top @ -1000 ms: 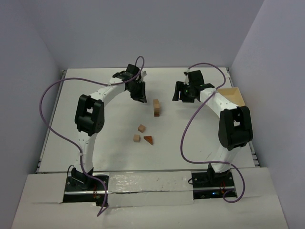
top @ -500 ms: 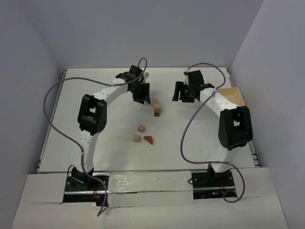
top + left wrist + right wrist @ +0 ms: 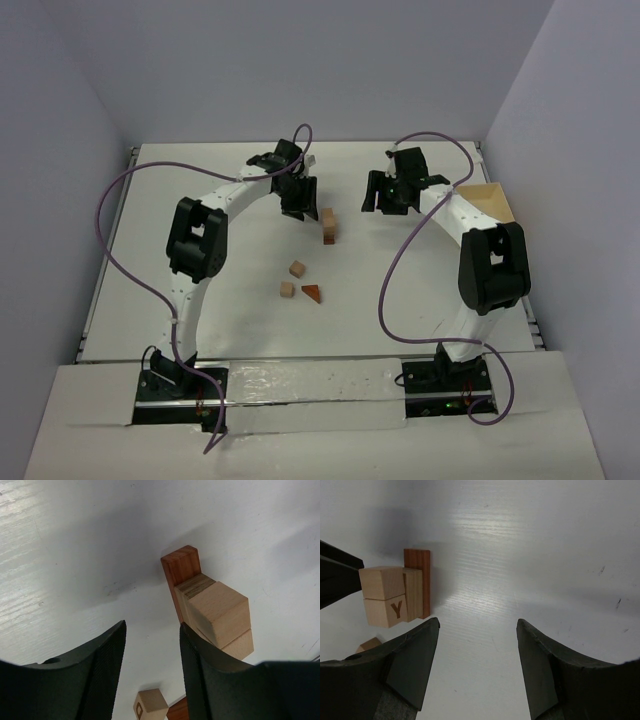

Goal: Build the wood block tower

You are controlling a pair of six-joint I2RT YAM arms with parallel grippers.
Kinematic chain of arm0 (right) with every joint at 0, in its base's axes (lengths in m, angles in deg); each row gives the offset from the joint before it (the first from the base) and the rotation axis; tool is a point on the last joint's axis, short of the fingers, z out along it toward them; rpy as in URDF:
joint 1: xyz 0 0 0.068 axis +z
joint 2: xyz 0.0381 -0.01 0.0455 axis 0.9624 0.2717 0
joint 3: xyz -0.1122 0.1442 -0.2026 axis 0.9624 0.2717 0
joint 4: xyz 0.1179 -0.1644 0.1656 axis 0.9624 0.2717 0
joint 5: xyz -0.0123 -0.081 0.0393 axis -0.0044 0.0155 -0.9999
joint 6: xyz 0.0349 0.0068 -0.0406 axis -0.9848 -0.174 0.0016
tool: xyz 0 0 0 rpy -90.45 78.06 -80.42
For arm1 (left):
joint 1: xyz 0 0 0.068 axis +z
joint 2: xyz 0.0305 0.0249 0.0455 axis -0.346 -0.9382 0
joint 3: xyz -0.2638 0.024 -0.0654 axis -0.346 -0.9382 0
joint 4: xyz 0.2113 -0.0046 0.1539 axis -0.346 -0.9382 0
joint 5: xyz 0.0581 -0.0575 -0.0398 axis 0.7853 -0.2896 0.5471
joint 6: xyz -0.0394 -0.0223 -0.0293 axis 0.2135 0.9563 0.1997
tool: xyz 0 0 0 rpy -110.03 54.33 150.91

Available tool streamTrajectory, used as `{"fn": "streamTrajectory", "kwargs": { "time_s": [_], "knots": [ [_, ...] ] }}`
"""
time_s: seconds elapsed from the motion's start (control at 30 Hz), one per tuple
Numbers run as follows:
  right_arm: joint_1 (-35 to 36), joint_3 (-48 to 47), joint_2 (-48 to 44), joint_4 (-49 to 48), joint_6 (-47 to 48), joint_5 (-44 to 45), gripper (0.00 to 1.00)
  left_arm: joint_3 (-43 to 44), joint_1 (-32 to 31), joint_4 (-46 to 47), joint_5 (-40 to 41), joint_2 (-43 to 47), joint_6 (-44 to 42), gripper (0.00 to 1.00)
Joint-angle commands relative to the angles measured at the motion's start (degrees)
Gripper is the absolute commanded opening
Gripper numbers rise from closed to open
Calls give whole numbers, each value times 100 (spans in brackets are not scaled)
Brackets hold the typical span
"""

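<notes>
Edging left gripper (image 3: 151, 637): nearer than a second ago, just beside the tower (image 3: 328, 227); fingers apart, empty.
Right gripper (image 3: 477, 630): unmoved, fingers apart, empty.
Tower: upright mid-table, between grippers.
Loose cubes (image 3: 297, 268), wedge (image 3: 312, 293): unstacked (likely next pickups).

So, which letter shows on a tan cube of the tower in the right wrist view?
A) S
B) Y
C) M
B: a brown Y is printed on the face of one tan cube of the tower.
</notes>
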Motion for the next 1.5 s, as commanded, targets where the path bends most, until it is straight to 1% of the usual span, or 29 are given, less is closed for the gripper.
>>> {"fn": "streamTrajectory", "kwargs": {
  "time_s": [0.0,0.4,0.5,0.6,0.7,0.87,0.93,1.47],
  "knots": [
    [43,-34,-146,-60,57,64,71,306,-34,-33,-119,-67,69,56],
    [34,-50,-123,-53,39,48,71,338,-43,-35,-140,-109,63,58],
    [34,-48,-119,-58,39,54,71,330,-52,-42,-128,-107,59,62],
    [43,-36,-127,-69,39,63,71,303,-53,-28,-143,-79,57,56],
    [43,-44,-119,-70,39,45,71,295,-65,-17,-114,-50,50,55],
    [43,-27,-121,-70,48,45,71,307,-62,-25,-105,-68,42,61],
    [43,-27,-137,-70,48,54,71,310,-69,-19,-114,-71,42,65],
    [43,-31,-128,-75,52,50,71,384,-69,-53,-109,-134,29,69]
  ]
}}
